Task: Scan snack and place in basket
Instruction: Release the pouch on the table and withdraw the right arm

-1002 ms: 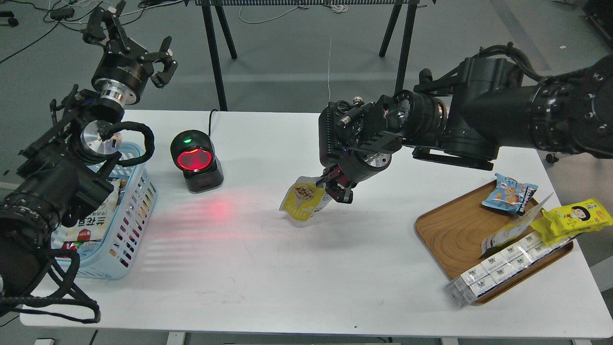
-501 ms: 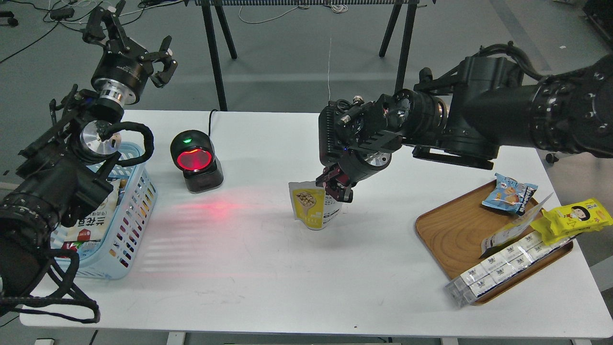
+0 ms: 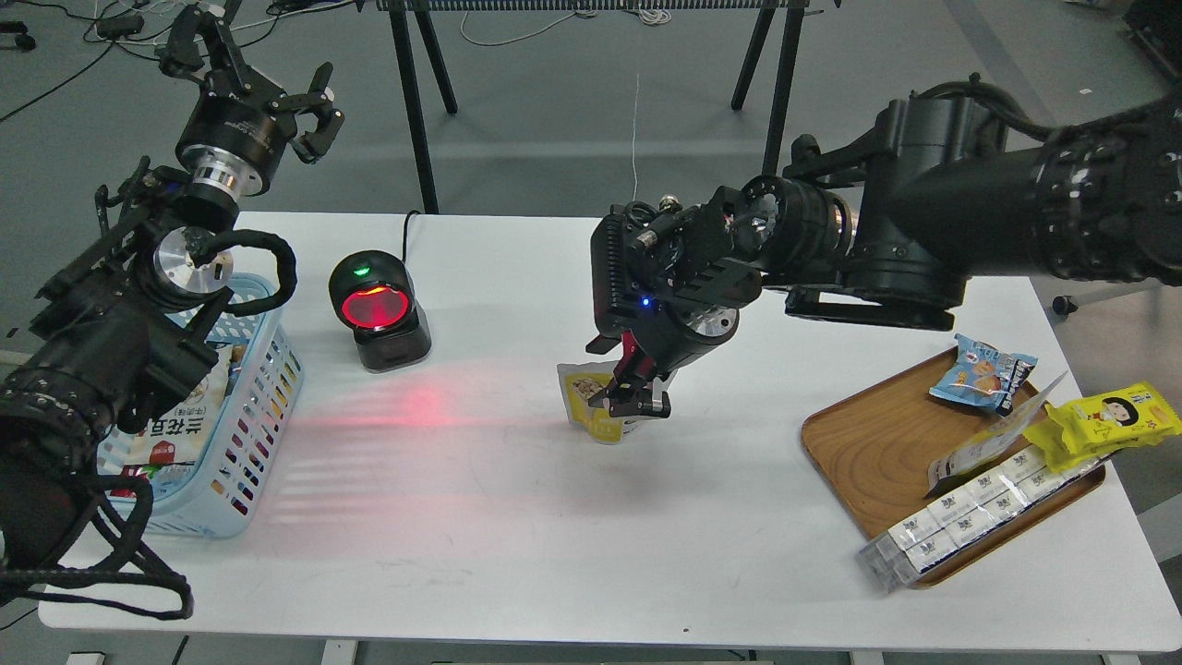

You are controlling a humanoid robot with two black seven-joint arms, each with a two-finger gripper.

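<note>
Right pincer: open over the right side of the pouch, not gripping it.
Pouch: small, yellow-and-white, at mid-worktop, base at or just above the surface (contact cannot be told).
Scanner: back-left of the worktop, red window lit, red glow thrown on the surface toward the pouch; pouch sits right of that glow, well apart from the scanner.
Left pincer: fingers apart, empty, raised behind the basket, apparently parked clear of the drop zone.
Basket: light blue, slotted, at left edge, already holds other packets; partly hidden by the left arm.
Tray: wooden, right side, holds blue packet, yellow packet and a row of white boxes (leftover stock).
Step judged: pouch released; basket drop not yet done.
Risk: thin pouch may twist when gripped, turning the barcode away.
</note>
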